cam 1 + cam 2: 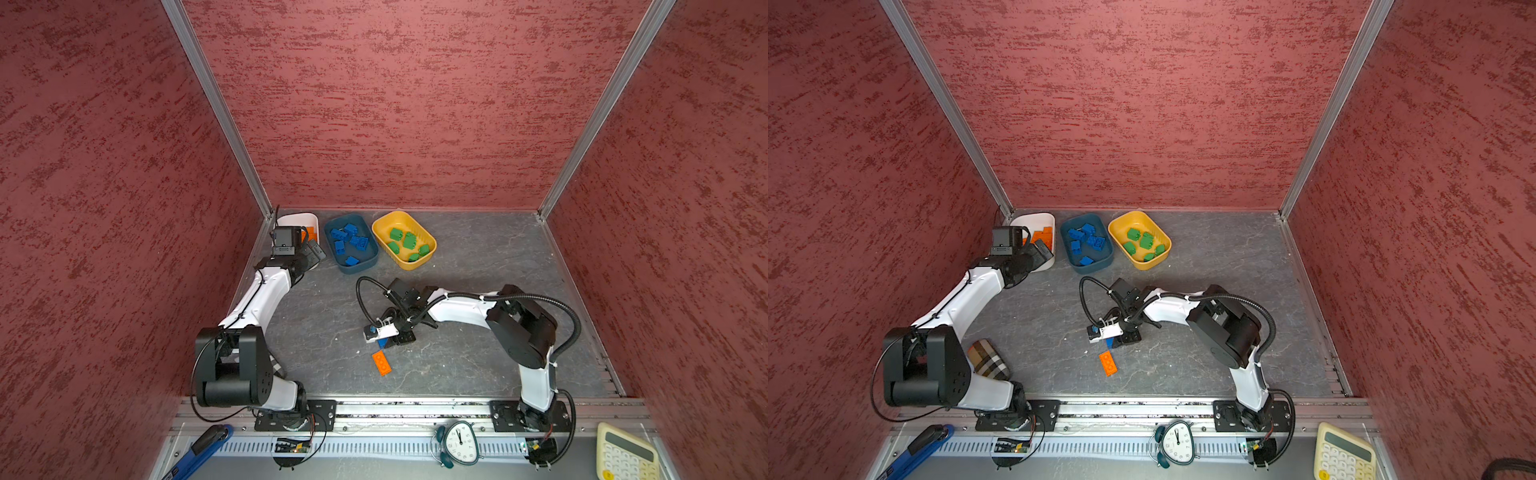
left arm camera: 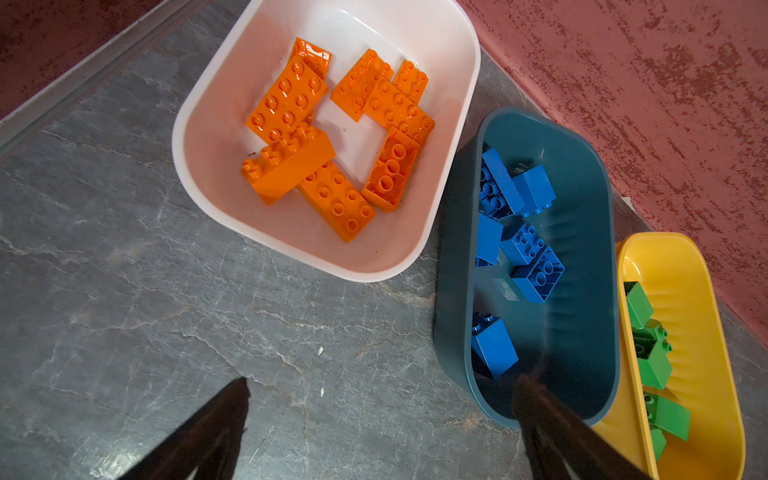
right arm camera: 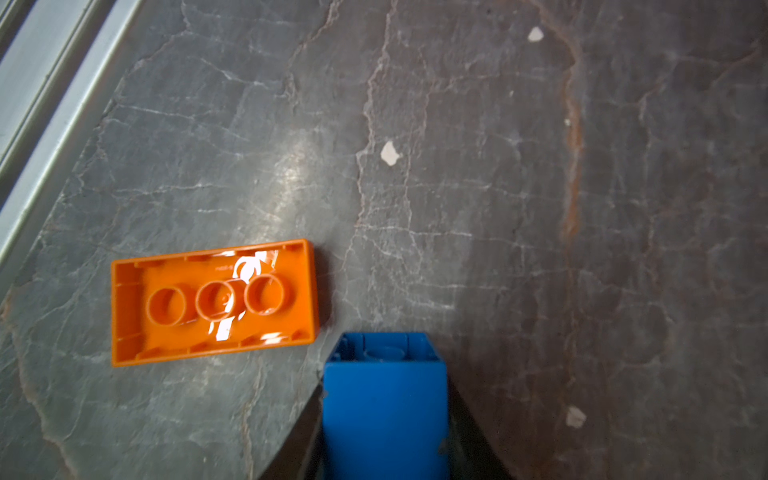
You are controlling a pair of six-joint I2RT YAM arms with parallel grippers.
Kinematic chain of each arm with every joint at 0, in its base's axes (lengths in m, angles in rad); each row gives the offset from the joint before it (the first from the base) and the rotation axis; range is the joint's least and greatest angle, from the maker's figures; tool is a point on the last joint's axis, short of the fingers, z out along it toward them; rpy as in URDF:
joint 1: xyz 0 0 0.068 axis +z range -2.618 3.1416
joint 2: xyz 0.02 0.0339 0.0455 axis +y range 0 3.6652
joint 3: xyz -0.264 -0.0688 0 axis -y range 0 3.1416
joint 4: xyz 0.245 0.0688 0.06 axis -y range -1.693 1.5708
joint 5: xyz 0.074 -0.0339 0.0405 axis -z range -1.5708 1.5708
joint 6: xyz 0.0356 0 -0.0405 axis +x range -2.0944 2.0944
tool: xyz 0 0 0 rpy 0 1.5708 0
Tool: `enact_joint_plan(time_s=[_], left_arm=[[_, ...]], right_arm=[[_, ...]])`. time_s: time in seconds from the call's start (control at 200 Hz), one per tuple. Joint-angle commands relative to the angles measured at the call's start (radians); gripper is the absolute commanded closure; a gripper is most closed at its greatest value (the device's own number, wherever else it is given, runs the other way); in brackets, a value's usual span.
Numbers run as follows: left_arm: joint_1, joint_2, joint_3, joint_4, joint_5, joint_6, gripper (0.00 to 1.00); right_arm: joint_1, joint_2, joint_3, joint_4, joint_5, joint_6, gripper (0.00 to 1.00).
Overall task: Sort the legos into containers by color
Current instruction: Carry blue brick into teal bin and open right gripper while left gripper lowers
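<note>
Two more to sort — blue brick (image 3: 384,399) pinched in right tool (image 3: 385,419) for teal tub (image 1: 351,266), orange brick (image 3: 212,301) on desk (image 3: 540,208); left tool (image 2: 384,384) spread.

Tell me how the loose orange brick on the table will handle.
The orange brick looks rigid and hollow, so probably light. Glossy walls may slip in a grip. Lying flat, hollow side up, it should slide, not roll.
</note>
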Motion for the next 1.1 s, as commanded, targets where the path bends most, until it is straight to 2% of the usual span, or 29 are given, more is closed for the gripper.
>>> enact_joint_plan(time_s=[0.0, 0.12, 0.341, 0.496, 0.671, 0.867, 1.092], left_arm=[[-0.017, -0.017, 0.003, 0.012, -0.032, 0.023, 0.01], [-0.018, -0.008, 0.007, 0.012, -0.029, 0.023, 0.01], [-0.024, -0.007, 0.005, 0.000, -0.026, 0.019, 0.01], [-0.099, -0.033, -0.029, -0.038, -0.042, 0.003, 0.01], [-0.190, -0.129, -0.124, -0.123, -0.115, -0.066, 0.01], [-0.186, -0.268, -0.238, -0.186, -0.105, -0.135, 0.01], [-0.195, -0.331, -0.284, -0.230, -0.121, -0.166, 0.01]], right_arm=[[-0.021, -0.044, 0.018, 0.080, -0.002, 0.048, 0.74], [-0.061, -0.078, -0.013, 0.213, -0.003, 0.148, 0.76], [-0.130, -0.097, -0.031, 0.505, -0.050, 0.424, 0.77], [-0.151, -0.040, 0.017, 0.672, -0.005, 0.592, 0.77], [-0.161, 0.043, 0.107, 0.753, 0.079, 0.684, 0.78], [-0.168, 0.157, 0.225, 0.795, 0.149, 0.751, 0.78], [-0.170, 0.323, 0.431, 0.807, 0.220, 0.812, 0.73]])
